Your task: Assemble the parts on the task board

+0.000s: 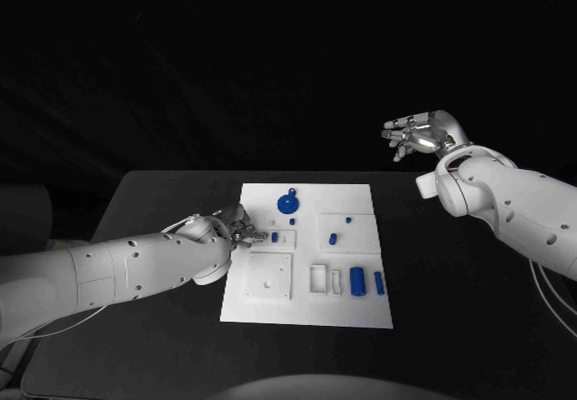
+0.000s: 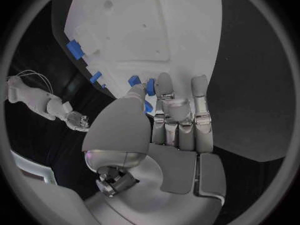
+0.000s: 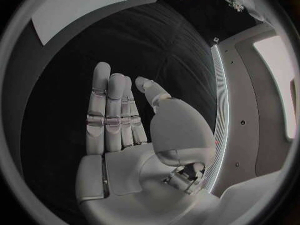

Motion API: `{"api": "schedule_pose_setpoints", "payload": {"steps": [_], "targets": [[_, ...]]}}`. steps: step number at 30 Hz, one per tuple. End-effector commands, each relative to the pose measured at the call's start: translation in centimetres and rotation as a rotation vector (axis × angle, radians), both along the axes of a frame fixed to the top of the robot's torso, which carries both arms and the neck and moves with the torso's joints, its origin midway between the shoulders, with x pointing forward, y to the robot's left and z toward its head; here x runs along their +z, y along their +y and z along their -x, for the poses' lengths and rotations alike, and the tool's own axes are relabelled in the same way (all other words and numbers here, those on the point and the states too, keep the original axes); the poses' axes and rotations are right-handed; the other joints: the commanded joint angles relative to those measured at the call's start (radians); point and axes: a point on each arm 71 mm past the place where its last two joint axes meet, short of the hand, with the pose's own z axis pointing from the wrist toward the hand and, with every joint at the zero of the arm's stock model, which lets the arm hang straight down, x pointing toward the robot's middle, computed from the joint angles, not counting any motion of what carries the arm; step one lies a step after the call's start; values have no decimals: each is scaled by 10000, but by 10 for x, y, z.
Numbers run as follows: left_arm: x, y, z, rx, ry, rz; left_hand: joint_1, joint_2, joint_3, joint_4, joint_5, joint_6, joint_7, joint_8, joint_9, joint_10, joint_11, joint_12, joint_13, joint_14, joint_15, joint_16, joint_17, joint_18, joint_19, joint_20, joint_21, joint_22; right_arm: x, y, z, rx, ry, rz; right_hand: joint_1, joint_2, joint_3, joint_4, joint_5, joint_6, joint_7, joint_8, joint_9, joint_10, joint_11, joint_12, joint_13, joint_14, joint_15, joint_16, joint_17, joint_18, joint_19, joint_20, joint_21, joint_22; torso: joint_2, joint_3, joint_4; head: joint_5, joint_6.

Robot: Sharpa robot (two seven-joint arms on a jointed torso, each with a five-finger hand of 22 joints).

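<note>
White rectangular task board (image 1: 315, 310), centre of black desk (image 1: 157, 200); small blue parts (image 1: 357, 280) on it; left hand (image 1: 232, 227) pinching a blue part (image 2: 150, 86) at board's left edge; right hand (image 1: 421, 133) upper right, raised, released, fingers apart.

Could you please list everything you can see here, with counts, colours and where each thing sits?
Table: one, black, under everything.
Task board: one, white plate, middle of the table.
Round part: one, blue, far end of the board.
Small parts: about four, blue, across the board's middle, one of them by the left hand's fingertips.
Long parts: two, blue, upright side by side near the board's right edge.
Raised square plate: one, white, near left of the board.
Left hand: silver, at the board's left edge, fingertips at a small blue part; whether it grips is unclear.
Right hand: silver, raised beyond the table's far right corner, fingers apart, holding nothing.
</note>
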Motion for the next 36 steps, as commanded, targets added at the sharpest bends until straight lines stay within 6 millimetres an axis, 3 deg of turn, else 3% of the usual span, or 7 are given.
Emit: {"api": "schedule_pose_setpoints", "payload": {"steps": [1,5,18,25,36], "targets": [[-4,-4,3,-189,262,57,-17,-98,-16,63,-37,-11,81,28,-15,418,28,55,9,3,-33,-67,-8,-79,87,-10,-35,174,0,1,0,121,-12,-2,24,-85,6,28,59,-64,-17,-36,-11,-36,15,13,6,91,8,-27,8,-75,246,-28,35,-8,1,6,-1,0,6],[-4,-3,2,-159,249,40,121,-11,45,-5,32,-27,81,24,-10,419,24,52,11,6,-37,-65,-6,-80,89,-12,-39,176,0,1,0,118,-12,-2,24,-85,6,28,59,-64,-17,-36,-11,-36,15,13,6,91,8,-27,8,-75,246,-28,35,-8,2,7,-5,-8,12],[-4,-1,1,-151,218,-48,430,123,572,-769,722,-169,120,30,-13,426,44,-43,-54,-22,-26,-71,-26,-67,68,-6,-35,185,0,1,0,112,-3,1,24,-85,6,28,59,-64,-17,-36,-11,-36,15,13,6,91,8,-27,8,-75,246,-28,35,-8,1,2,-3,-21,15],[-4,-2,1,-193,186,-62,342,101,968,-1216,862,-211,150,35,73,431,54,-59,-92,-36,-19,-75,-31,-53,47,1,-9,186,0,1,0,107,0,3,24,-85,6,28,59,-64,-17,-36,-11,-36,15,13,6,91,8,-27,8,-75,246,-28,35,-8,-3,0,-1,-26,7],[-2,-3,1,-491,-106,-317,490,26,1221,-1557,906,-247,182,28,106,435,64,-84,-131,-50,-10,-77,-34,-36,23,8,10,188,-1,0,0,97,2,5,20,-90,-6,59,63,-78,-15,-35,-10,-33,17,13,2,94,10,-29,5,-76,246,-26,46,-35,0,2,-2,-25,10]]}}
